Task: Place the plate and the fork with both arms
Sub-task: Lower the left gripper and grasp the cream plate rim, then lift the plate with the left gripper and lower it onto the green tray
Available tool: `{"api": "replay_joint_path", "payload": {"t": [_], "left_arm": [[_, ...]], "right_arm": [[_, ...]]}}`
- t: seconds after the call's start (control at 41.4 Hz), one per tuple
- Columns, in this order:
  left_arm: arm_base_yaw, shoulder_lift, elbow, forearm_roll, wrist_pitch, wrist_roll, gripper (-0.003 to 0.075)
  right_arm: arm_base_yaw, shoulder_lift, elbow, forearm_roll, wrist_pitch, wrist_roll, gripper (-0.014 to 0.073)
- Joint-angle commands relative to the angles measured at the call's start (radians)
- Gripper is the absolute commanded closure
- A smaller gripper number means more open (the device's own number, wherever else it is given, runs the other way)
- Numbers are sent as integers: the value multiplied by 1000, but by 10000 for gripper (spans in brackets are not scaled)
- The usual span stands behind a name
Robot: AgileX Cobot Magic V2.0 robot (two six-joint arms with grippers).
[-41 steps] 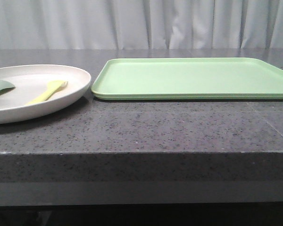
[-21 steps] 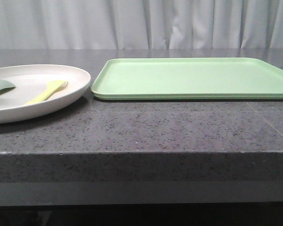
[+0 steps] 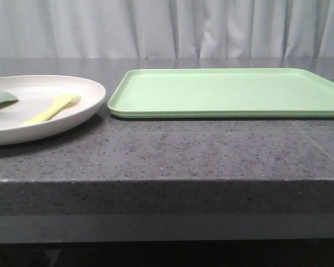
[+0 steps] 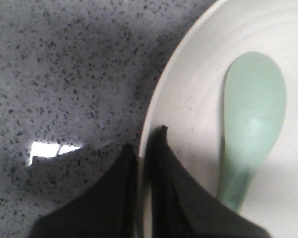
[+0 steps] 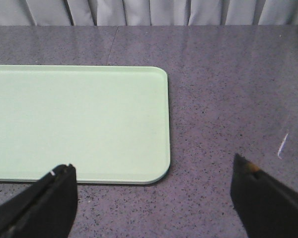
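Note:
The cream plate [image 3: 39,90] rests at the table's left edge, partly cut off by the front view. Inside it lies the pale yellow fork [image 3: 50,109], tines pointing toward the tray. My left gripper [image 4: 145,139] is shut on the plate [image 4: 198,94]: one finger sits outside the rim over the table, the other inside it. My right gripper [image 5: 151,166] is open with nothing between its fingers, hovering over bare table near a corner of the tray. Neither gripper shows in the front view.
A grey-green spoon-like utensil [image 4: 253,119] also lies in the plate, close to my left gripper's inner finger. The flat light green tray [image 3: 228,92] lies right of the plate on the dark speckled stone table [image 3: 172,150], whose front edge is near.
The plate has shifted slightly to the left and its right rim has risen a little, carrying the fork and the green utensil with it.

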Motion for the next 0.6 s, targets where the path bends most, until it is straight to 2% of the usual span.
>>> {"api": "replay_joint_path", "payload": {"t": [0.0, 0.097, 0.242, 0.314, 0.435, 0.58], "left_arm": [[38, -65, -22, -21, -36, 17, 738], [89, -92, -22, -152, -36, 109, 738], [172, -106, -24, -448, -10, 298, 738], [184, -106, -24, -548, 0, 353, 738], [172, -104, -37, -648, 4, 402, 738], [113, -78, -96, -684, 1, 394, 738]], "right_arm": [[-2, 7, -35, 3, -76, -5, -51], [-2, 7, -35, 3, -76, -5, -51], [-2, 7, -35, 3, -73, -5, -51], [-2, 7, -35, 3, -72, -5, -51], [-2, 7, -35, 3, -68, -5, -51], [-2, 7, -35, 3, -68, -5, -51]]}}
